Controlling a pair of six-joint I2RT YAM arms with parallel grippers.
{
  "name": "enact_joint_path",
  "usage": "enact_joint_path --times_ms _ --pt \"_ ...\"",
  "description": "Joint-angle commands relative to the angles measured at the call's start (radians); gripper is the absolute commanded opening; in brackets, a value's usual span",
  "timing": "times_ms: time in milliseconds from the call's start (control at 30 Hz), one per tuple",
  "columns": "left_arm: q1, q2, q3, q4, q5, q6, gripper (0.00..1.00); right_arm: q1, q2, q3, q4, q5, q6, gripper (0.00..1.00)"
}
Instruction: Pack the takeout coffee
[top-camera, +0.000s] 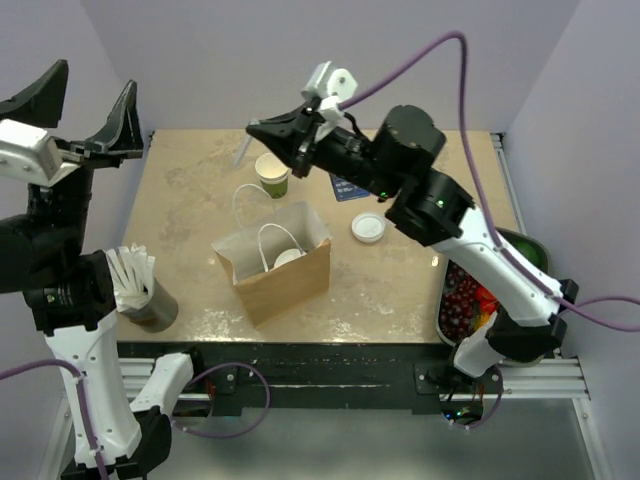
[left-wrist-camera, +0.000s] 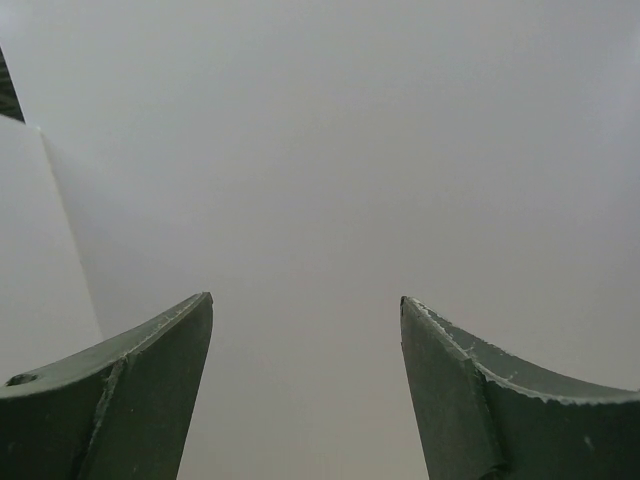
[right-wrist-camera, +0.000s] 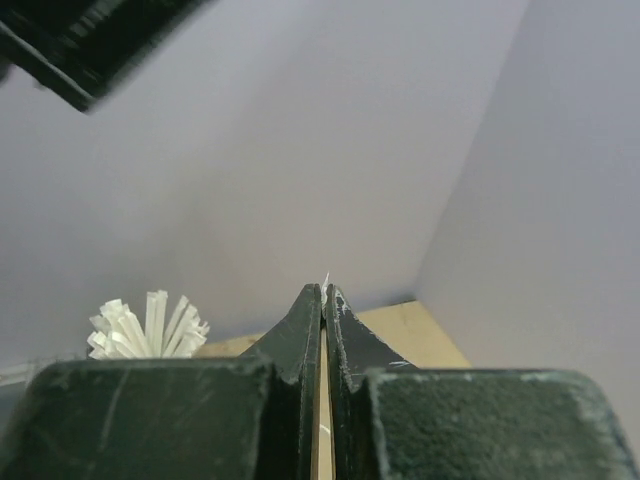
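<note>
An open brown paper bag (top-camera: 285, 280) with white handles stands in the middle of the table. A round white lid (top-camera: 288, 257) shows inside it; this looks like the takeout coffee, its body hidden by the bag. A green-and-cream cup without a lid (top-camera: 272, 174) stands behind the bag. My right gripper (top-camera: 254, 128) hovers above the table's far left, behind that cup, shut on a thin white straw (top-camera: 243, 150) that hangs down from it; only the straw's tip (right-wrist-camera: 326, 279) shows in the right wrist view. My left gripper (top-camera: 88, 112) is raised high at the left, open and empty, facing the wall (left-wrist-camera: 306, 300).
A dark cup of wrapped white straws (top-camera: 136, 285) stands at the front left and also shows in the right wrist view (right-wrist-camera: 148, 325). A loose white lid (top-camera: 368, 228) and a blue card (top-camera: 350, 189) lie right of the bag. A bin of red items (top-camera: 465, 296) sits at the right edge.
</note>
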Motion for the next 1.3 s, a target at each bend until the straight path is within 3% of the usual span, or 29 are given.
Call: enact_joint_path --times_ms 0,200,367,533,900,1000,1033,1133,1267 --pt "0.013 0.03 -0.066 0.008 -0.011 0.065 0.8 -0.042 -0.088 -0.073 -0.073 0.027 -0.078 0.0" --pt "0.013 0.06 -0.109 -0.035 0.029 0.097 0.8 -0.154 -0.158 -0.076 -0.18 0.011 -0.066 0.0" --pt "0.013 0.076 -0.127 -0.043 0.053 0.108 0.8 -0.18 -0.208 -0.145 -0.306 -0.087 -0.043 0.0" --pt "0.011 0.085 -0.132 -0.041 0.085 0.094 0.8 -0.178 -0.256 -0.233 -0.303 -0.186 -0.007 0.0" --pt "0.011 0.065 -0.149 -0.053 0.098 0.076 0.8 -0.18 -0.21 -0.259 -0.335 -0.278 0.04 0.0" --pt "0.011 0.07 -0.144 -0.052 0.101 0.064 0.8 -0.18 -0.159 -0.205 -0.39 -0.3 0.04 0.43" --pt "0.013 0.07 -0.141 -0.052 0.108 0.062 0.8 -0.18 -0.126 -0.184 -0.422 -0.296 0.039 0.69" --pt "0.013 0.076 -0.13 -0.055 0.122 0.058 0.8 -0.18 -0.096 -0.112 -0.453 -0.228 0.022 0.99" --pt "0.011 0.077 -0.141 -0.059 0.124 0.07 0.8 -0.206 -0.13 -0.117 -0.42 -0.058 0.002 0.99"
